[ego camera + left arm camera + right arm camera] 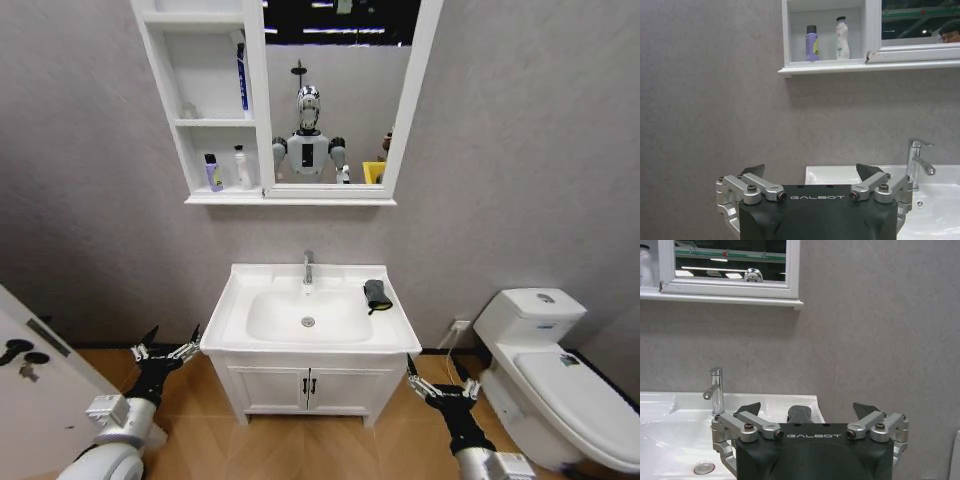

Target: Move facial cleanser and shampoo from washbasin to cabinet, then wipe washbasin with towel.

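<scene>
Washbasin [232, 318] stands against the grey wall with its chrome faucet [308, 267] at the middle of the back edge; the dark towel [377, 294] lies bunched on the rim at the right edge, near the back right corner, apart from the faucet. On the cabinet [158, 75], the bottom compartment holds a purple bottle [213, 172] and a white bottle [241, 167] standing upright side by side; a blue bottle [243, 78] leans at the right wall of the middle compartment. Left gripper [168, 348] hangs low off the basin's front left corner, fingers spread wide and holding nothing; right gripper [437, 382] sits low off the front right corner, equally wide and bare.
</scene>
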